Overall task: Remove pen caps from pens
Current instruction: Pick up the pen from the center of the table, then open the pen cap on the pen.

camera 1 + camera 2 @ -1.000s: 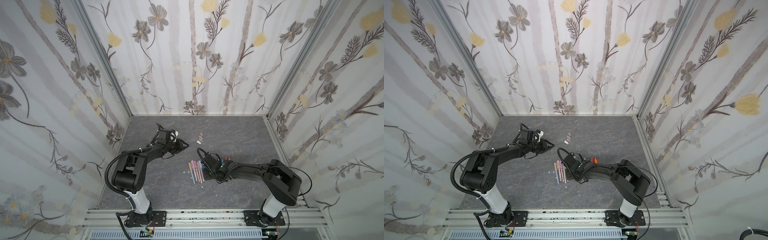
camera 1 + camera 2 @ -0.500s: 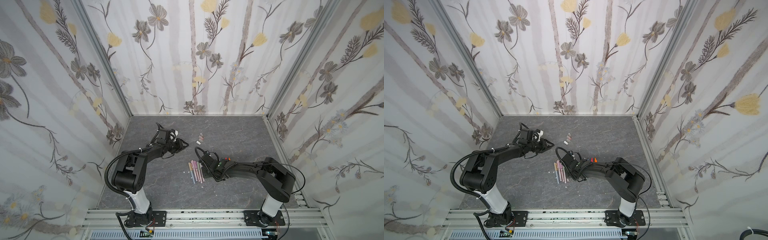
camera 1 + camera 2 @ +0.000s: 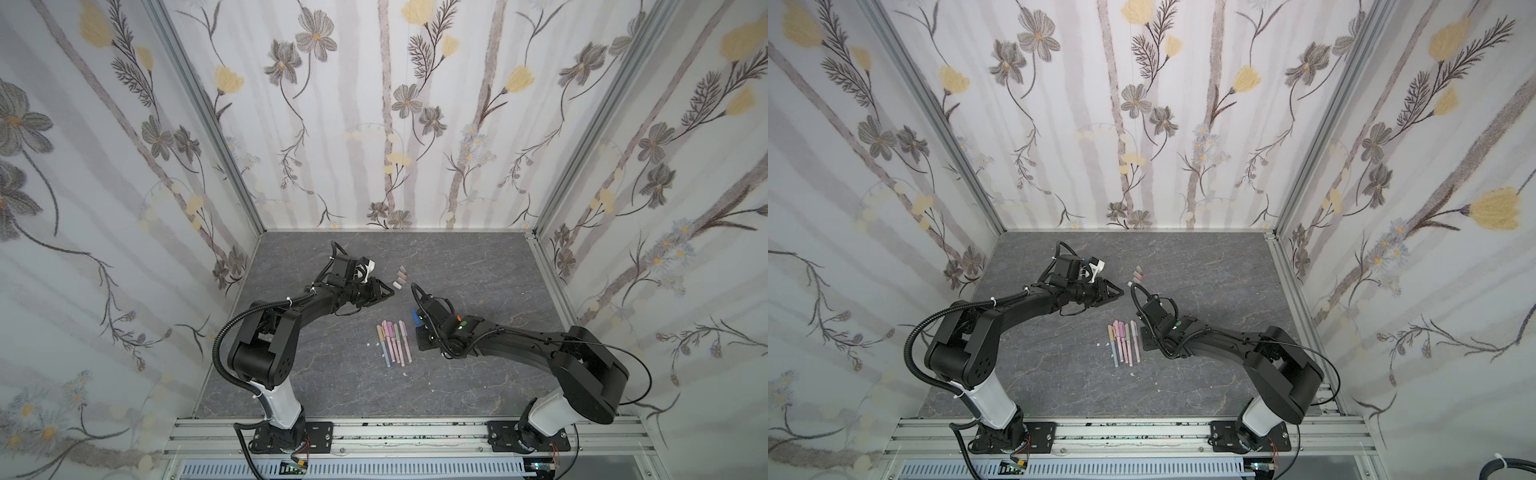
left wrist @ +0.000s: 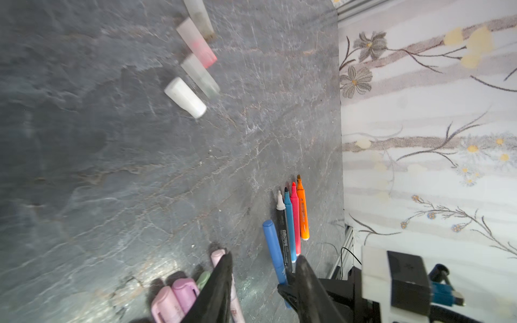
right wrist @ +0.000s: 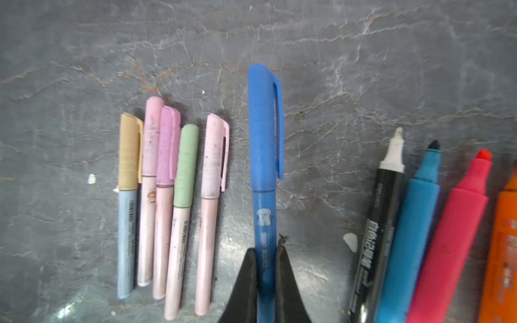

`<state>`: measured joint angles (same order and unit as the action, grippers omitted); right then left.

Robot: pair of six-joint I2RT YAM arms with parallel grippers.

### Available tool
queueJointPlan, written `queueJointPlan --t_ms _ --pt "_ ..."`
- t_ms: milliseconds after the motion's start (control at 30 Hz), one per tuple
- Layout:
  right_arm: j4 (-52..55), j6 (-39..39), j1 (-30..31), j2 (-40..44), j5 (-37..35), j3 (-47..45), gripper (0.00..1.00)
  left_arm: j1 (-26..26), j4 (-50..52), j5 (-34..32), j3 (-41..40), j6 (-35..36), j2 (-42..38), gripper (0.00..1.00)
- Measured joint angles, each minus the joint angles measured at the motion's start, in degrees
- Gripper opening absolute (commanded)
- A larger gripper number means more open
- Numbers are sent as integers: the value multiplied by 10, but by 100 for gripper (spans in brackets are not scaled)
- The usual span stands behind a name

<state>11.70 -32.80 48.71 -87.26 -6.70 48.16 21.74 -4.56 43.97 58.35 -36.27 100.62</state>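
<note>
**A:** Entry one, the right gripper?

**B:** Right gripper (image 5: pixel 267 249): fingers pressed onto the barrel of the blue pen (image 5: pixel 263 207). Its blue cap (image 5: pixel 264 125) is on and points out past the fingertips.

**A:** Beside it?

**B:** On the side toward the left arm, near: five pastel pens (image 5: pixel 179 195) lying side by side on the table (image 5: pixel 363 56). Their caps are tan, pink, lilac, green and pink, all fitted. On the opposite side, near: four uncapped markers (image 5: pixel 411 223) in black-and-white, blue, red-pink and orange.

**A:** Entry two?

**B:** Left gripper (image 4: pixel 264 256): jaws partly spread, nothing between them. Ahead of its tips and well apart lies one loose white cap (image 4: pixel 184 96). Just beyond that are three translucent caps (image 4: pixel 195 42) in a row.
</note>
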Motion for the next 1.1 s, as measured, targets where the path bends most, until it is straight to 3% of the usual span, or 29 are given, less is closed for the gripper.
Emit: queueJointPlan --t_ms 267,700,1100 --pt "-40 8 -45 55 48 -27 4 49 -59 20 -2 -52 16 38" --pt "-68 2 -50 58 65 -26 4 87 -117 25 19 -103 61 38" --pt "-75 0 -52 48 68 -24 4 98 -129 25 41 -116 86 13"
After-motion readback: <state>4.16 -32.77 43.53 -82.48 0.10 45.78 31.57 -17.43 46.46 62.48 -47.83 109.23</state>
